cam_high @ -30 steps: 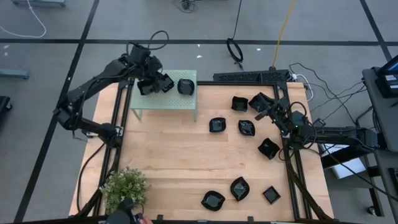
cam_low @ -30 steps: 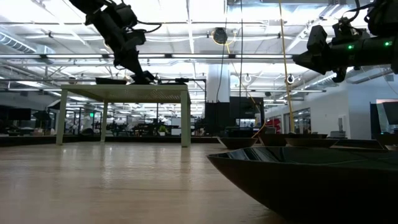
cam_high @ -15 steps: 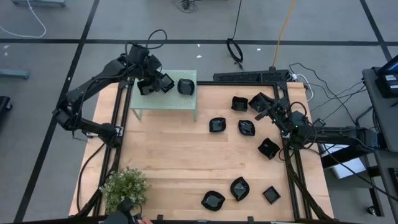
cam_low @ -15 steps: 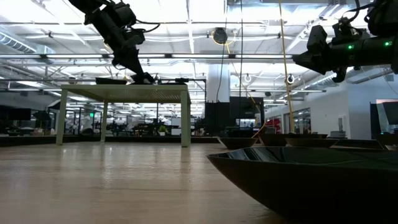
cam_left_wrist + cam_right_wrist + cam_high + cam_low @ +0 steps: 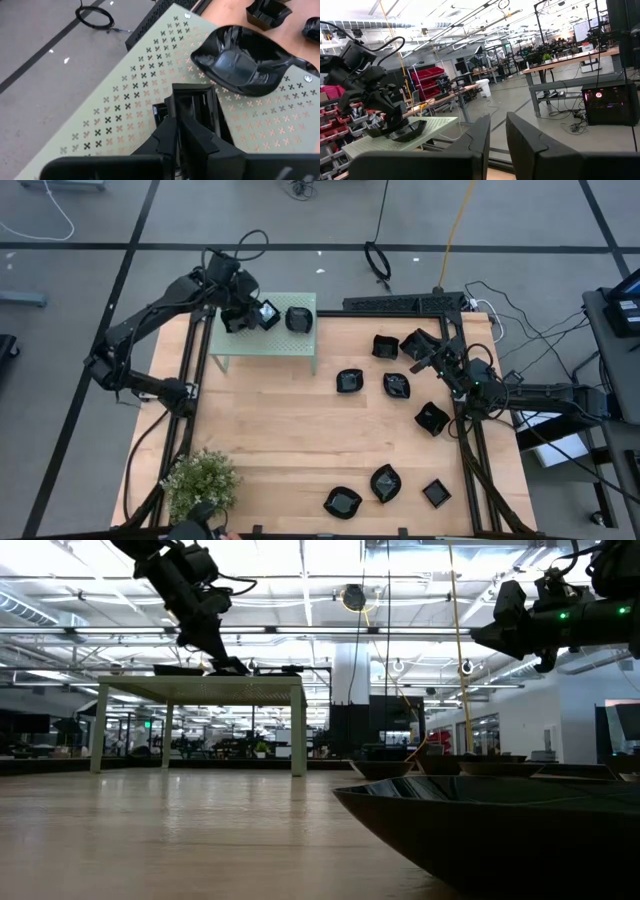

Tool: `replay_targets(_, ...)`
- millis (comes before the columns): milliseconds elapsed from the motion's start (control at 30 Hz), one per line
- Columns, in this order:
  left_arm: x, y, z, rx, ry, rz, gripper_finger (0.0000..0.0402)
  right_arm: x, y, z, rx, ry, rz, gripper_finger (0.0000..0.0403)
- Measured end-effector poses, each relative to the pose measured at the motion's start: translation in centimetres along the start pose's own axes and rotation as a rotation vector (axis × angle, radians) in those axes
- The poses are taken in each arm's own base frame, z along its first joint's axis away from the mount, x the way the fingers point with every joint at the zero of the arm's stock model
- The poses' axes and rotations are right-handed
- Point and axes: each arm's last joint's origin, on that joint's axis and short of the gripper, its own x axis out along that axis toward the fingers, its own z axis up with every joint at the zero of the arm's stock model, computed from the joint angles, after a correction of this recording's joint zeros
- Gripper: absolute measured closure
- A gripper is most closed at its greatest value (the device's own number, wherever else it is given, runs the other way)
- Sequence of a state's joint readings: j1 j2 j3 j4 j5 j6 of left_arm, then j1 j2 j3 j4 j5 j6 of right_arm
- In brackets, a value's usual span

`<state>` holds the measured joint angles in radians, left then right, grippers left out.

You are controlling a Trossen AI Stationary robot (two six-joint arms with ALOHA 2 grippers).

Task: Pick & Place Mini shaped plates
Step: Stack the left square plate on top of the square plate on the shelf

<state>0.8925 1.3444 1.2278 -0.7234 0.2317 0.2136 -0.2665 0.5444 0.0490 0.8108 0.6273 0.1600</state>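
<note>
Your left gripper (image 5: 176, 131) sits low over the pale green stand (image 5: 300, 350), fingers nearly together pinching the wall of a square plate (image 5: 192, 107) resting on it. A leaf-shaped plate (image 5: 245, 60) lies just beside. Your right gripper (image 5: 432, 358) hovers above the table plates (image 5: 396, 385), holding nothing, fingers slightly apart.

Eleven mini shaped plates show from above: three on the pale green perforated stand (image 5: 265, 350), a square one (image 5: 268, 313), a leaf-shaped one (image 5: 299, 319) and another partly under the left gripper, and eight on the wooden table (image 5: 290, 430). Of those eight, five sit in a cluster on the right side, among them (image 5: 385, 346), (image 5: 349, 381) and (image 5: 432, 419), and three lie along the near edge at (image 5: 342, 502), (image 5: 385, 483) and (image 5: 436, 494). There is one stand, one potted plant (image 5: 200, 480) and two arms
</note>
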Motion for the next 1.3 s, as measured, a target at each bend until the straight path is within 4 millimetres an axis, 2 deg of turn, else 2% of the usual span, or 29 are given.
replay_targets(367, 0.0, 0.0, -0.2, -0.012, 0.024, 0.008, 0.0374, 0.0, 0.0, 0.0, 0.0, 0.0, 0.0, 0.0351)
replay_targets(667, 0.1, -0.1, -0.3, 0.105, 0.039, 0.005, 0.0327, 0.0, 0.0, 0.0, 0.0, 0.0, 0.0, 0.0351)
replay_targets(1000, 0.7, -0.1, -0.5, 0.176, 0.085, 0.014, 0.0323, 0.0, 0.0, 0.0, 0.0, 0.0, 0.0, 0.0351)
replay_targets(1133, 1.6, 0.0, -0.7, 0.181, 0.117, 0.0, 0.0335, 0.0, 0.0, 0.0, 0.0, 0.0, 0.0, 0.0351)
replay_targets(1300, 2.1, 0.1, -0.7, 0.184, 0.124, -0.015, 0.0383, 0.0, 0.0, 0.0, 0.0, 0.0, 0.0, 0.0351)
